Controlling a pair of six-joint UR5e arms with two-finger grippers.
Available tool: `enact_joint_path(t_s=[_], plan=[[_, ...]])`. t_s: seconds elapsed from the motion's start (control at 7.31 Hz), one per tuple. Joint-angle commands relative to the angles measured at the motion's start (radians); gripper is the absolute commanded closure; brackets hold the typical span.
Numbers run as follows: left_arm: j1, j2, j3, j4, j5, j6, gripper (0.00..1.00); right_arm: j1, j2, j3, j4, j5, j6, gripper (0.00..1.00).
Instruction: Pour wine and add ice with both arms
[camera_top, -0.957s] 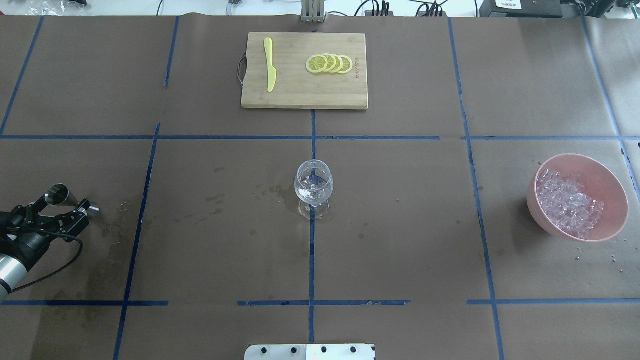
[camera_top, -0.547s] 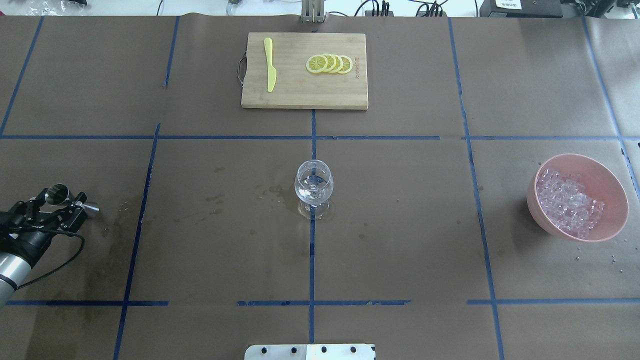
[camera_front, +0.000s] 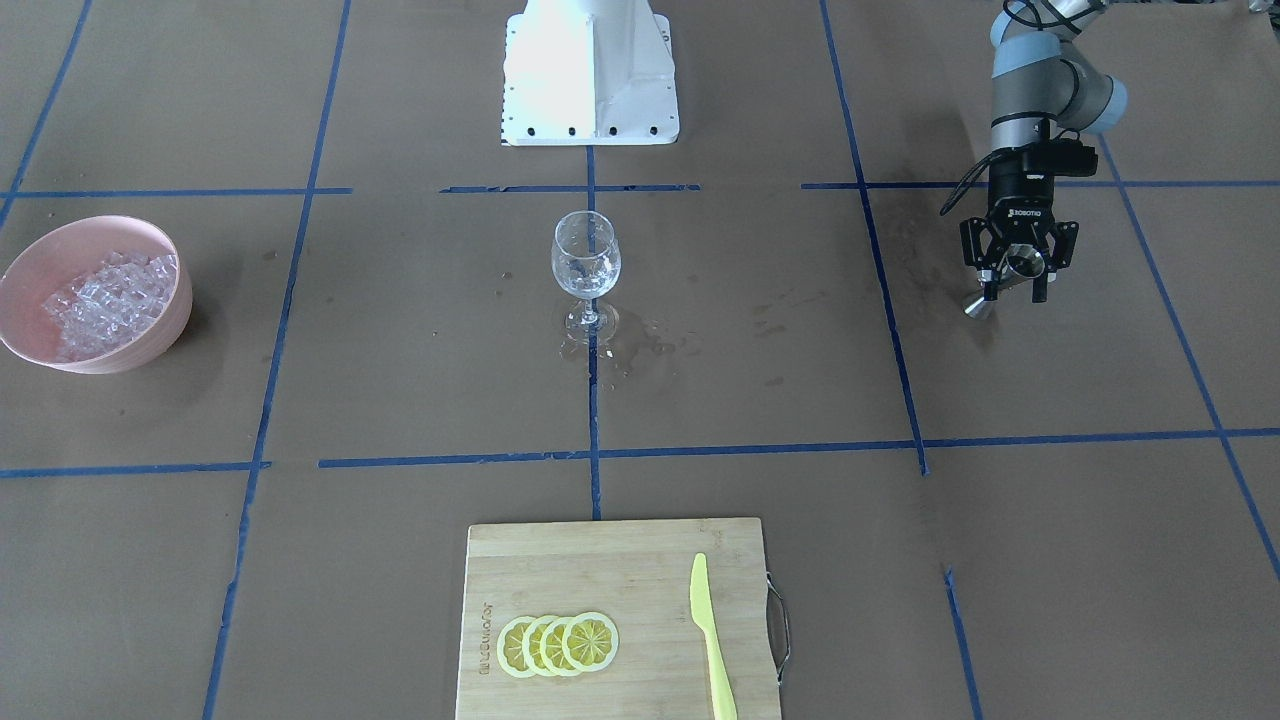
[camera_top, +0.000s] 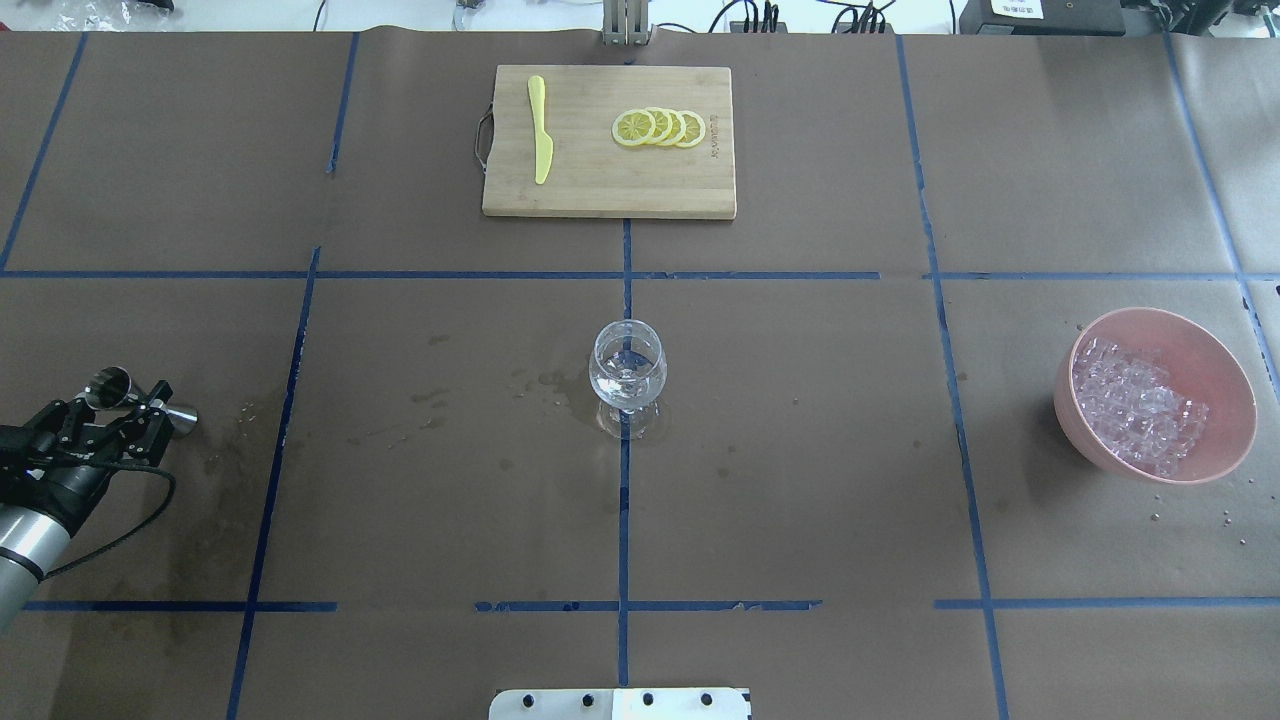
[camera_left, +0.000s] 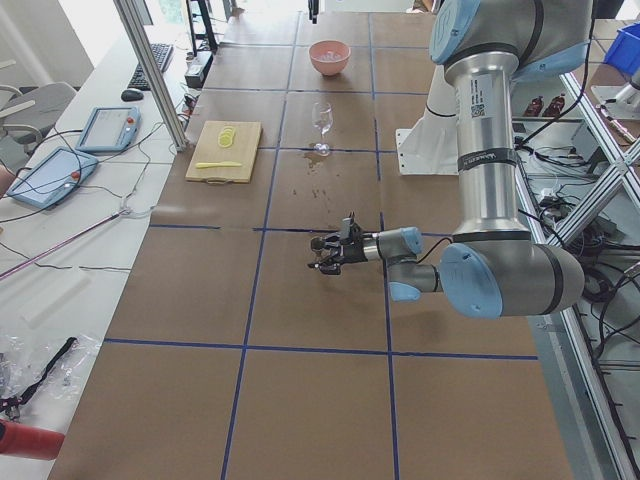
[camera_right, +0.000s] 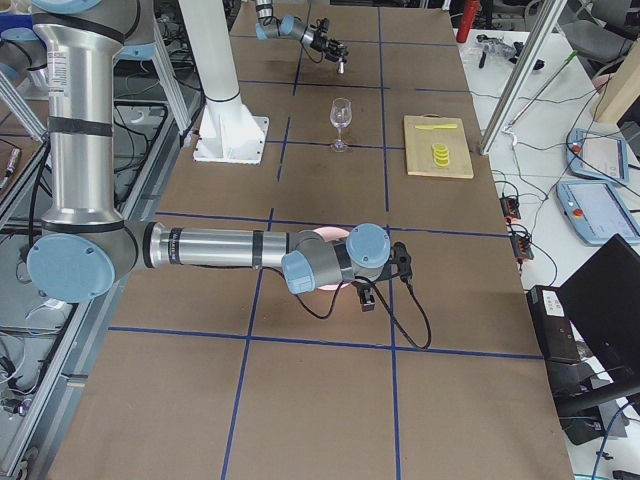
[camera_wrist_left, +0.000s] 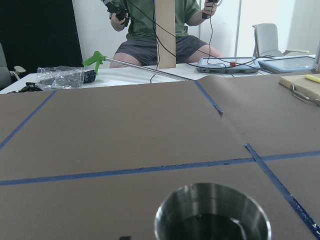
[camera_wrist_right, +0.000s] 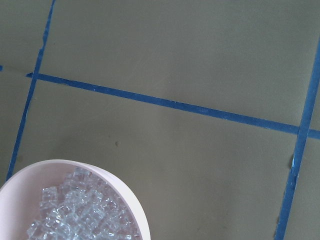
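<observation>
My left gripper (camera_top: 128, 408) (camera_front: 1012, 280) is closing on a steel jigger (camera_top: 112, 388) (camera_front: 1018, 268) low over the table's left side. The jigger's rim fills the bottom of the left wrist view (camera_wrist_left: 212, 212), its inside dark. A clear wine glass (camera_top: 627, 372) (camera_front: 586, 260) stands at the table's centre, with barely visible clear wine low in its bowl. The ice (camera_top: 1135, 405) (camera_front: 100, 298) (camera_wrist_right: 80, 217) lies heaped in a pink bowl (camera_top: 1205, 340) (camera_front: 155, 335) at the right. My right gripper (camera_right: 366, 298) shows only in the exterior left and right views, near the bowl; I cannot tell its state.
A wooden cutting board (camera_top: 600, 190) at the far side carries lemon slices (camera_top: 658, 128) and a yellow knife (camera_top: 540, 130). Wet stains (camera_top: 545, 385) lie left of the glass. Small ice bits (camera_top: 1225, 518) lie near the bowl. The white base block (camera_front: 590, 70) stands at the robot's edge.
My left gripper has begun to close on the jigger. Glass, bowl and board have not moved.
</observation>
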Motion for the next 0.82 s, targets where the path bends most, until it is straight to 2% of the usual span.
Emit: enact_joint_path(t_s=[0.0,0.14,0.27,0.41,0.68], plan=[[0.030,0.000,0.001,0.000,-0.001,0.000,0.47,0.000,-0.002,-0.001,0.000,0.001,0.001,0.00],[0.033,0.000,-0.001,0.000,-0.004,0.000,0.62,0.000,-0.002,-0.001,0.000,0.001,0.001,0.00],[0.038,0.003,-0.002,-0.004,-0.005,0.000,0.95,0.000,0.000,0.001,0.000,0.001,0.001,0.00],[0.038,0.004,-0.004,-0.006,0.002,0.000,1.00,0.000,0.000,0.009,0.000,0.001,0.002,0.00],[0.035,0.013,-0.008,-0.012,0.018,-0.001,1.00,0.000,0.000,0.013,0.000,0.001,0.004,0.00]])
